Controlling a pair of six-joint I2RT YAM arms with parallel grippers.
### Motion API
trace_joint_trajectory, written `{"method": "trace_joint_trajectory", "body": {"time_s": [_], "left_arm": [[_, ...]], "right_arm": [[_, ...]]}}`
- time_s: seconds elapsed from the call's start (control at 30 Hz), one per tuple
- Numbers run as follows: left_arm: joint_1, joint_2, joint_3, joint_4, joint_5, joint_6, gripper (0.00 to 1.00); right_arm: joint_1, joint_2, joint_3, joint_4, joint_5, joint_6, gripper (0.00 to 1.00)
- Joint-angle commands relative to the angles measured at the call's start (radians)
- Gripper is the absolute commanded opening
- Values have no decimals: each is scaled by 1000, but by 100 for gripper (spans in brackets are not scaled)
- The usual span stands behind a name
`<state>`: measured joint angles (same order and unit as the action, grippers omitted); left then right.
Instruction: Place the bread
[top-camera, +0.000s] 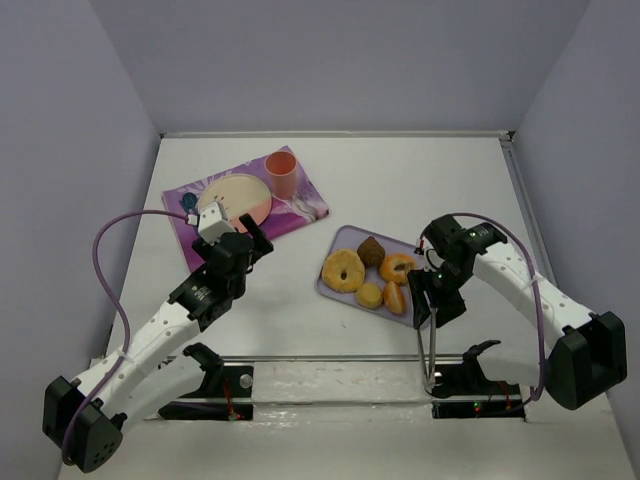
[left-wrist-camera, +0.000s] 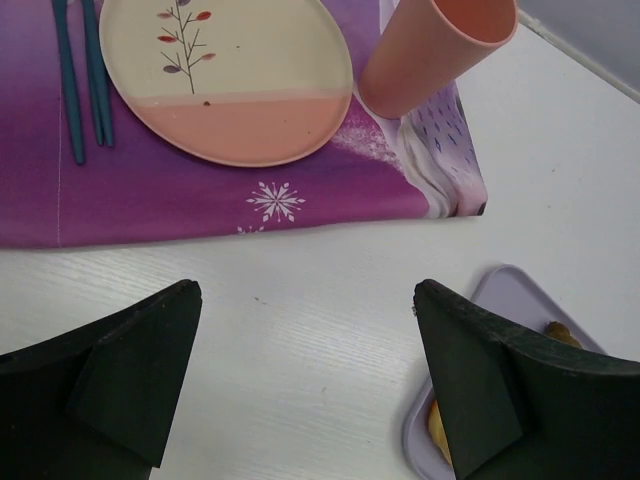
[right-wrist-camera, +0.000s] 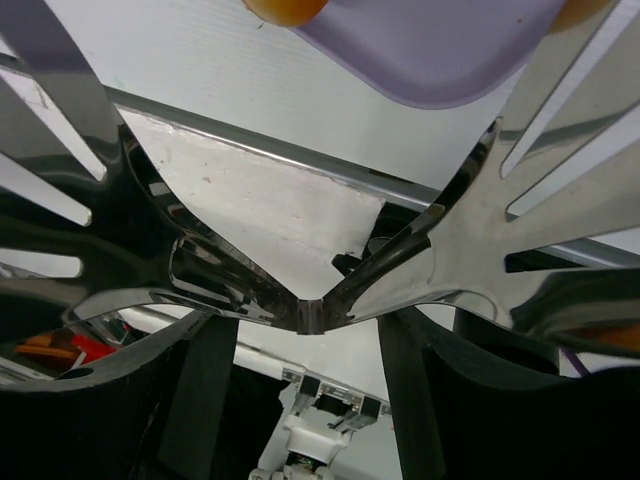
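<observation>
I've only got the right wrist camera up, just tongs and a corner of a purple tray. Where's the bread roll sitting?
Observer: The bread lies on the near right part of the tray, beside a small round bun, just left of the right end effector.
Operator: Okay, and where's the plate?
Observer: The plate is on a purple mat at the far left of the table, with a pink cup standing by it.
Operator: What's the left arm up to?
Observer: The left end effector hovers open above bare table between mat and tray.
</observation>
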<state>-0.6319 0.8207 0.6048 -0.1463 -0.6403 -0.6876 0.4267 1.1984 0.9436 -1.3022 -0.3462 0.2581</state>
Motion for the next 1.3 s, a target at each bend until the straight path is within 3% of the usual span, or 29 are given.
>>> {"method": "trace_joint_trajectory", "body": {"time_s": [0.0,0.57,1.07,1.27], "left_arm": [[11,-6,30,48,-16,11,99],[28,6,29,54,10,19,99],[35,-3,24,53,21,23,99],[40,-15,18,53,19,23,99]], "right_arm": [[7,16,46,-14,33,-8,61],[7,50,27,40,-57,-65,56],[7,76,98,176,125,23,49],[7,133,97,188,41,-14,46]]}}
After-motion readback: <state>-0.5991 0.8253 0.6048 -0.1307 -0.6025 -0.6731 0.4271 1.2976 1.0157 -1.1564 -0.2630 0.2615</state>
